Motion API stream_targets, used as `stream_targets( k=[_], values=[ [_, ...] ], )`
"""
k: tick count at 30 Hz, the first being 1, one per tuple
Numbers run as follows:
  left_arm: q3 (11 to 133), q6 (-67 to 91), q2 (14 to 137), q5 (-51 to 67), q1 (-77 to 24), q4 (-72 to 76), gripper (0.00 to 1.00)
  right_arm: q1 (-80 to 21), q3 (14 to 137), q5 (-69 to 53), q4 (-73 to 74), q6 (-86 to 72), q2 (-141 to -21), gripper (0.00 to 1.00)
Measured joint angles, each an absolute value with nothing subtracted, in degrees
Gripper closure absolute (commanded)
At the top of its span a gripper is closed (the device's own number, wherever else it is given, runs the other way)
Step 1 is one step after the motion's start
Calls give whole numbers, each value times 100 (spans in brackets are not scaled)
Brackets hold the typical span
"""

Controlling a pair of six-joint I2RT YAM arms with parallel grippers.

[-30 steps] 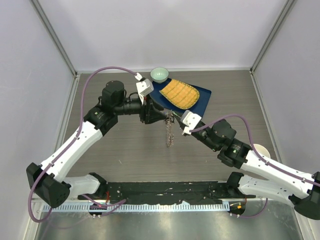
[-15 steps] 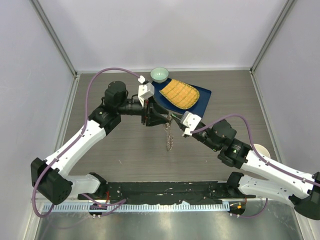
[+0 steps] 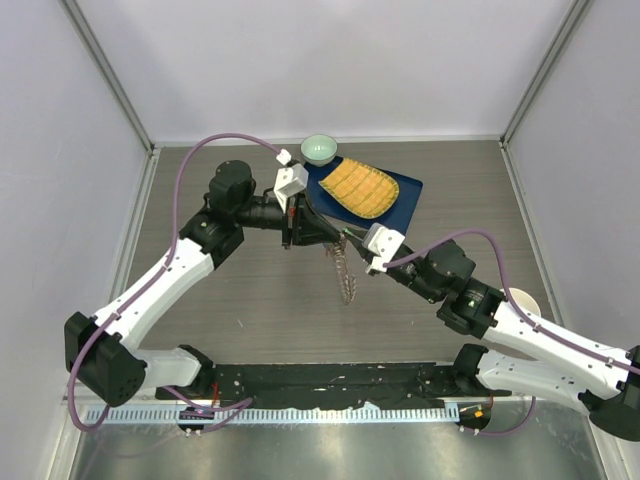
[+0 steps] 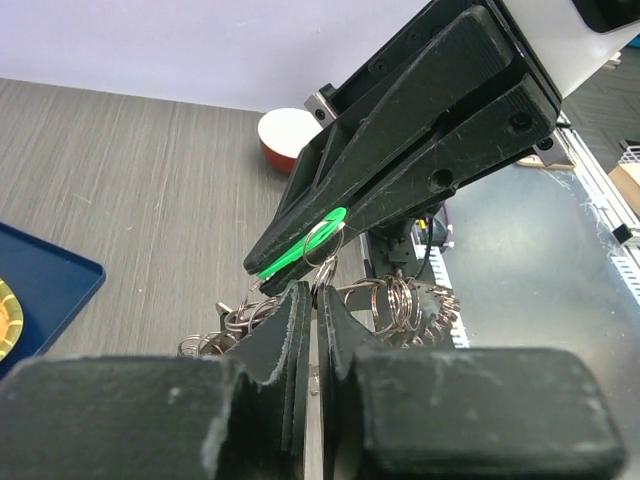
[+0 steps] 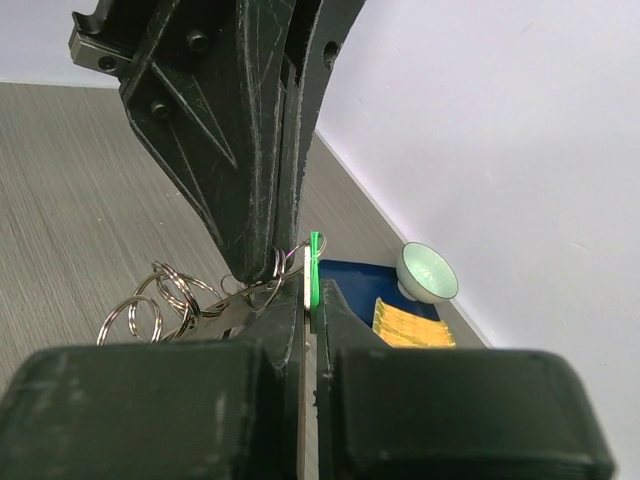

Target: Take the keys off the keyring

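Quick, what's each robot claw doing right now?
Left gripper: closed, pinching the keyring.
Right gripper: closed on the green key.

- bench [image 3: 250, 300]: grey-brown, with fine wood-grain streaks
- keyring [image 4: 322, 238] and keys [image 3: 344, 278]: silvery grey
- key head [image 4: 300, 250]: bright green
- fingers [image 4: 292, 335]: black, scuffed pale
- tray [image 3: 405, 195], far edge: dark blue
- mat [image 3: 360, 187]: yellow-orange, checked
- bowl [image 3: 319, 149], far edge: pale green
- cup [image 4: 288, 135], right edge: red outside, white inside
- arms [image 3: 150, 290]: white and black
- cables [image 3: 215, 140]: purple
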State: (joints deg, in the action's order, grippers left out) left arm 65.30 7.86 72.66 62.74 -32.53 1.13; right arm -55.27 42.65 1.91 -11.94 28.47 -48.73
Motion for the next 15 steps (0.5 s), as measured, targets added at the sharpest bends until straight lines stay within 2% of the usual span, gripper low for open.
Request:
stream_targets(
  k=[1, 2, 15],
  values=[
    [6530, 810, 7273, 6274, -3253, 113, 99, -5527, 4265, 193, -1188, 2849, -4873, 99],
    [6532, 834, 7273, 6263, -3256, 108, 100, -5527, 4265, 198, -1181, 2851, -4875, 99],
    [6556, 819, 7303, 5699, -3256, -506, 100, -5511, 4541, 440, -742, 3253, -5271, 99]
  ],
)
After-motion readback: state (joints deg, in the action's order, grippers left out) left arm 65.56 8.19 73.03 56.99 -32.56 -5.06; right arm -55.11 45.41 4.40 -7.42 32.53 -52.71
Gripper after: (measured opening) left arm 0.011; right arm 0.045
